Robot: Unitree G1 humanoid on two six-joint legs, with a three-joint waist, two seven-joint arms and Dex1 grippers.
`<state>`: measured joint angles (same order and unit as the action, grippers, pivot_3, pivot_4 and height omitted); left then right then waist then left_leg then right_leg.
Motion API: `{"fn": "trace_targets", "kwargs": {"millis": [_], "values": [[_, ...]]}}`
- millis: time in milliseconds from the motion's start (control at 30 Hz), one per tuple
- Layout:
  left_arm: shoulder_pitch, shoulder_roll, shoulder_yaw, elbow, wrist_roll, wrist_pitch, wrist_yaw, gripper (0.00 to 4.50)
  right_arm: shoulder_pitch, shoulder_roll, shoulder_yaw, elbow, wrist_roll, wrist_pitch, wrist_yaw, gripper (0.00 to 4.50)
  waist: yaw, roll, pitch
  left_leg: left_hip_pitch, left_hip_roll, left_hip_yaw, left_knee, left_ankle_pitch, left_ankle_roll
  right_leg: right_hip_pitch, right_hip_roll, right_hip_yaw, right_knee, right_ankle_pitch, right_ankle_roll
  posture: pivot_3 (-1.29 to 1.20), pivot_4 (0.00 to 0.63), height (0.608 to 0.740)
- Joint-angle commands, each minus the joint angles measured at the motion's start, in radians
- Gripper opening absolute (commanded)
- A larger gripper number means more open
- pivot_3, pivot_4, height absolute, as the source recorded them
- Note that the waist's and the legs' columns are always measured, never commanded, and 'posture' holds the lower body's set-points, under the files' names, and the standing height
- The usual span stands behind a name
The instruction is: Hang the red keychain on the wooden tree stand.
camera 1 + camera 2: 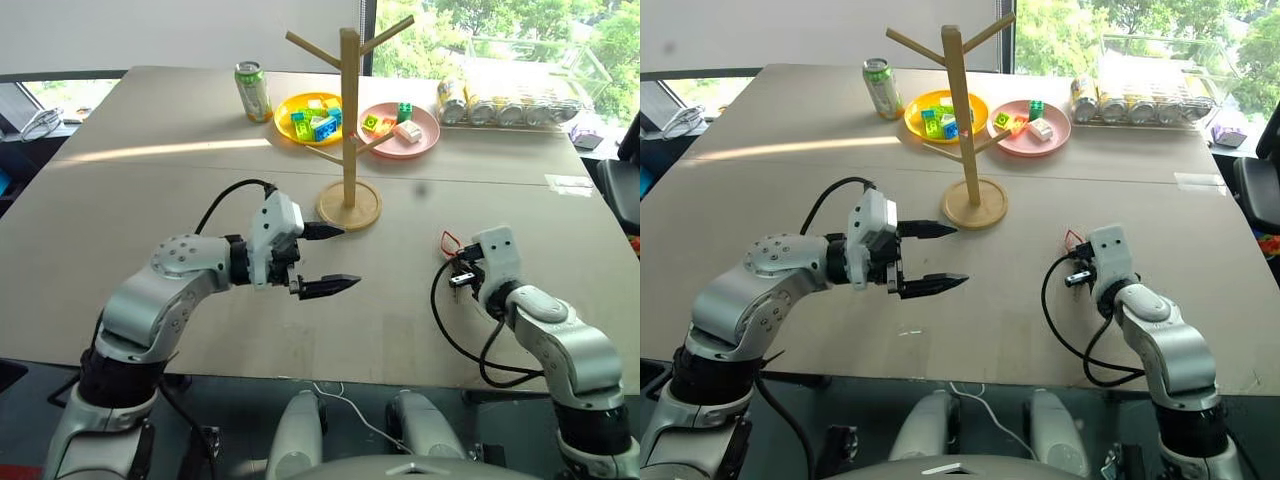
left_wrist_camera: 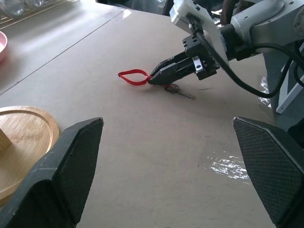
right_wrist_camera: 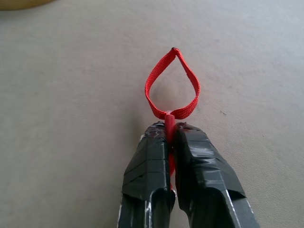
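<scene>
The red keychain (image 3: 185,112) is a small red strap loop with a silvery key (image 2: 179,90) hanging from it down to the table. My right gripper (image 3: 171,130) is shut on the strap's stem, low over the table at the right (image 1: 455,258), with the loop (image 1: 446,238) sticking out past the fingertips. The wooden tree stand (image 1: 349,110) rises upright from its round base (image 1: 349,207) at the table's middle, left of and beyond that gripper. My left gripper (image 1: 335,258) hangs open and empty just in front of the base, pointing right.
Behind the stand are a green can (image 1: 252,91), a yellow plate (image 1: 283,108) and a pink plate (image 1: 428,135), both holding toy blocks. A clear container of cans (image 1: 510,105) stands at the back right. A black cable (image 1: 445,330) loops by the right arm.
</scene>
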<state>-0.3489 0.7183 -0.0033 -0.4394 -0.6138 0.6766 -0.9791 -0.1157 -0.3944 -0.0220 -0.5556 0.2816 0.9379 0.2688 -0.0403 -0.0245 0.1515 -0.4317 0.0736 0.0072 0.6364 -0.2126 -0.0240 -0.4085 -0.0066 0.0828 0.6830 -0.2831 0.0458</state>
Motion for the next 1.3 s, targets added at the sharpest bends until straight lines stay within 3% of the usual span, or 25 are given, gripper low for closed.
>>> {"fn": "trace_targets", "kwargs": {"millis": [33, 300, 367, 633, 933, 1300], "values": [[0.036, 0.011, 0.091, -0.097, -0.111, 0.054, 0.029, 4.50, 0.035, -0.057, -0.054, -0.129, 0.058, -0.145, 0.131, 0.09, -0.001, 0.000, 0.000, 0.000, 0.000, 0.000, 0.000, 0.000, 0.000, 0.000, 0.000, 0.000, 0.000, 0.000, 0.000, 0.00, 0.150, 0.740], [0.136, -0.079, 0.243, -0.247, -0.282, 0.121, 0.288, 4.50, 0.051, -0.122, -0.028, -0.137, 0.034, -0.485, 0.294, 0.09, 0.001, 0.000, 0.000, 0.001, 0.001, -0.002, 0.003, 0.000, 0.000, 0.003, 0.001, 0.000, 0.001, -0.001, 0.002, 0.00, 0.150, 0.740], [0.157, -0.090, 0.253, -0.276, -0.265, 0.090, 0.317, 4.50, 0.033, -0.114, -0.013, -0.118, 0.011, -0.555, 0.301, 0.09, 0.001, 0.000, 0.000, 0.001, 0.000, -0.004, 0.005, 0.000, 0.000, 0.005, 0.003, 0.000, 0.001, -0.001, 0.002, 0.00, 0.150, 0.740], [0.161, -0.094, 0.308, -0.374, -0.467, 0.115, 0.504, 4.50, -0.140, -0.044, 0.048, 0.060, -0.096, -0.865, 0.297, 0.09, 0.001, 0.000, 0.000, 0.001, 0.000, -0.007, 0.005, 0.000, 0.000, 0.006, 0.004, 0.000, 0.001, 0.000, 0.000, 0.00, 0.150, 0.740], [0.139, -0.057, 0.370, -0.338, -0.565, 0.084, 0.652, 4.50, -0.306, 0.024, 0.126, 0.211, -0.115, -0.933, 0.323, 0.09, 0.002, 0.001, 0.001, 0.002, 0.000, -0.009, 0.005, 0.000, -0.001, 0.007, 0.004, -0.002, 0.001, 0.000, 0.000, 0.00, 0.150, 0.740], [0.185, -0.037, 0.368, -0.349, -0.552, 0.041, 0.662, 4.50, -0.466, 0.108, 0.185, 0.424, -0.183, -0.938, 0.299, 0.09, 0.008, 0.001, 0.001, 0.002, 0.000, -0.010, 0.006, 0.001, -0.001, 0.007, 0.004, -0.003, 0.001, 0.000, -0.001, 0.00, 0.150, 0.740]]}}
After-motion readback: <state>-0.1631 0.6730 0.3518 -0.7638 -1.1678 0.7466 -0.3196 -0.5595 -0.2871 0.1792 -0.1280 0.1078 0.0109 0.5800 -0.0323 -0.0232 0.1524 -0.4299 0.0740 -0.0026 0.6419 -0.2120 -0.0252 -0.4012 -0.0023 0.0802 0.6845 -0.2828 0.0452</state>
